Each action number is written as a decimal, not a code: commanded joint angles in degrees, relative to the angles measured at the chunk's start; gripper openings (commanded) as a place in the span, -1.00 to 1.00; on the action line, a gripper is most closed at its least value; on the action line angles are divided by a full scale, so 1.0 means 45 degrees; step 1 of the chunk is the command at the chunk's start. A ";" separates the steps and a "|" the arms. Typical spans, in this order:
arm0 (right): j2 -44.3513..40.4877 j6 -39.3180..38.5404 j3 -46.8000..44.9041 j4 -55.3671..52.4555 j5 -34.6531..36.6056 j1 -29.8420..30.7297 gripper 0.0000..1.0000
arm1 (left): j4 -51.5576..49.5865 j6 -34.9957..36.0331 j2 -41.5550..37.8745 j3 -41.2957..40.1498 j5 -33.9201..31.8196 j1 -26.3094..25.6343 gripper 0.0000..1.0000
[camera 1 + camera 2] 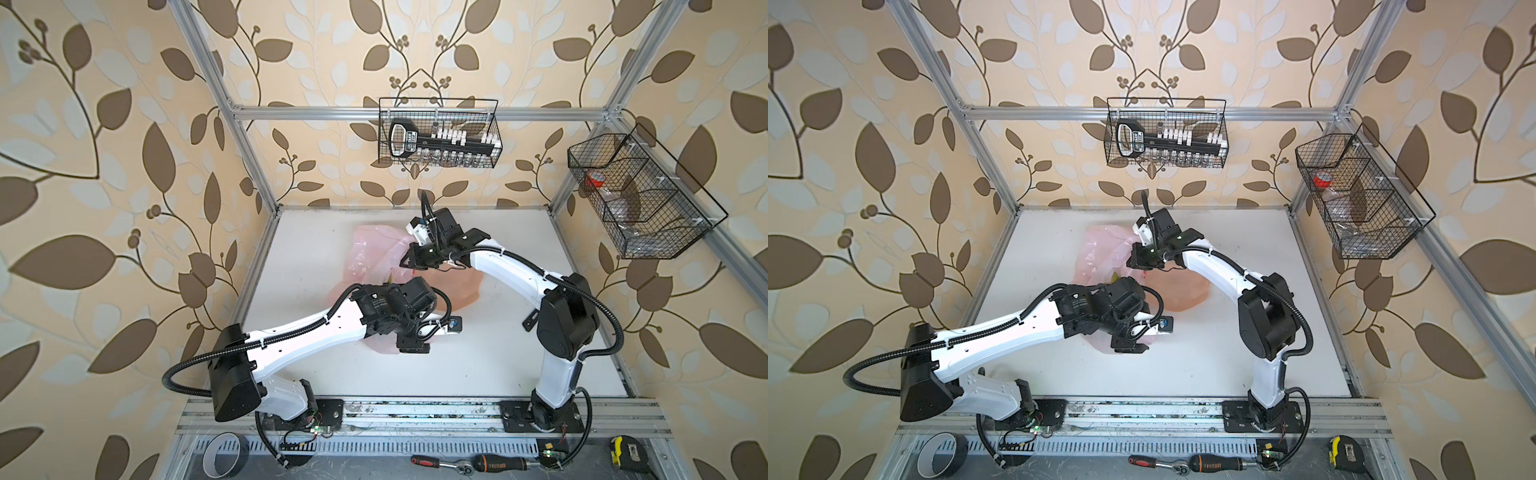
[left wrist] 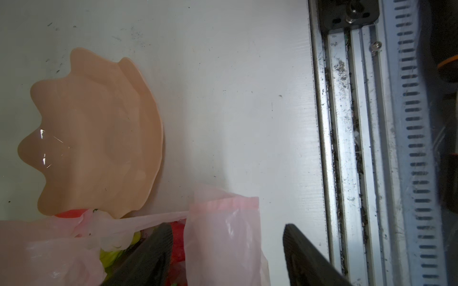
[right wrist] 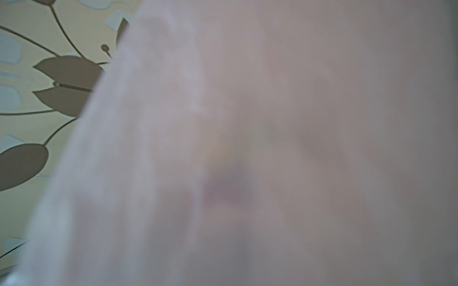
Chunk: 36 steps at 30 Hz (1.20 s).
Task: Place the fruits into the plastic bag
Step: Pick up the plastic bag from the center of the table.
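You are looking at a white surface (image 1: 478, 365) filling the lower middle of both top views, with the plastic bag (image 1: 370, 249) lying crumpled at its centre, stretching from just under the right arm down toward the left arm.

To the right of the bag in a top view, the peach dish (image 1: 1187, 293) is sitting bare; in the left wrist view (image 2: 99, 138) it is filling the left half of the frame with nothing on it.

The left hand (image 2: 228, 257) is standing open at the bottom of that frame, one finger (image 2: 148, 255) reaching into the bag's mouth and the other outside it, over bare surface.

The right hand (image 1: 405, 262) is closing its jaws fully at the bag's upper edge, apparently pinching the film to hold the mouth up; the right wrist view is showing mostly blurred pink plastic.

The fruits (image 2: 177, 237) are showing as red and yellow-green patches inside the bag, at the bottom centre of the left wrist frame.

Judging from the empty dish, you are nearing the end; no fruit is lying outside the bag as far as you can see.
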 commanded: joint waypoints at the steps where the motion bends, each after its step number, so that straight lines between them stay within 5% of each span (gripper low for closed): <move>1: 0.0269 -0.0153 0.0303 -0.0150 -0.0441 -0.0060 -1.00 | 0.0321 0.0921 0.0262 0.0018 -0.0523 -0.0115 0.09; 7: 0.0128 -0.0003 0.0279 -0.0089 -0.0702 -0.0100 -1.00 | 0.0374 0.0673 0.0456 -0.0465 -0.1145 -0.0049 -0.97; 18: -0.0160 0.0353 0.1514 -0.0575 -0.1629 -0.0416 -1.00 | -0.0104 -0.0623 -0.4636 -0.0953 -0.2736 0.0919 -1.00; 24: -0.0108 0.0977 0.2903 -0.0410 -0.2464 -0.0490 -1.00 | 0.0174 -0.0993 -0.6019 -0.0524 -0.3085 0.1736 -1.00; 36: 0.0349 0.2335 0.5853 -0.0440 -0.3694 -0.1480 -1.00 | 0.0267 0.0583 -0.6810 0.1343 -0.2600 0.5164 -1.00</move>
